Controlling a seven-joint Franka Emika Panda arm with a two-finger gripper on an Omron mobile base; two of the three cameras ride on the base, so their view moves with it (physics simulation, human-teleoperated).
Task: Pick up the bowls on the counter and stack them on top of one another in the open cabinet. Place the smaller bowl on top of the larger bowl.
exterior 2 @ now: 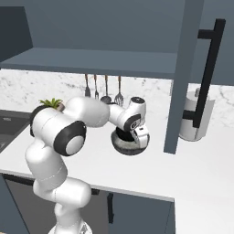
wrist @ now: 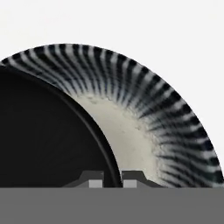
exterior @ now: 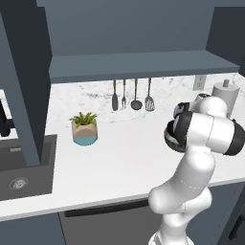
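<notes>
The smaller bowl (wrist: 43,140), glossy black, covers the left of the hand view. Its rim runs between my two fingertips, and my gripper (wrist: 113,178) is shut on that rim. Behind and under it lies the larger bowl (wrist: 166,100), ribbed in dark and pale stripes. In the right base view the larger bowl (exterior 2: 130,147) rests on the white counter (exterior 2: 201,169), with my gripper (exterior 2: 139,135) at its right rim. Whether the black bowl rests in it or hangs just above, I cannot tell. The open cabinet's shelf board (exterior 2: 91,59) runs above.
The cabinet's door panel (exterior 2: 180,77) stands just right of the bowls. A paper towel roll (exterior 2: 196,116) is behind it. Utensils (exterior: 131,95) hang on the back wall. A tan-and-teal plant pot (exterior: 84,129) stands left, and the dark sink (exterior: 24,167) beyond it.
</notes>
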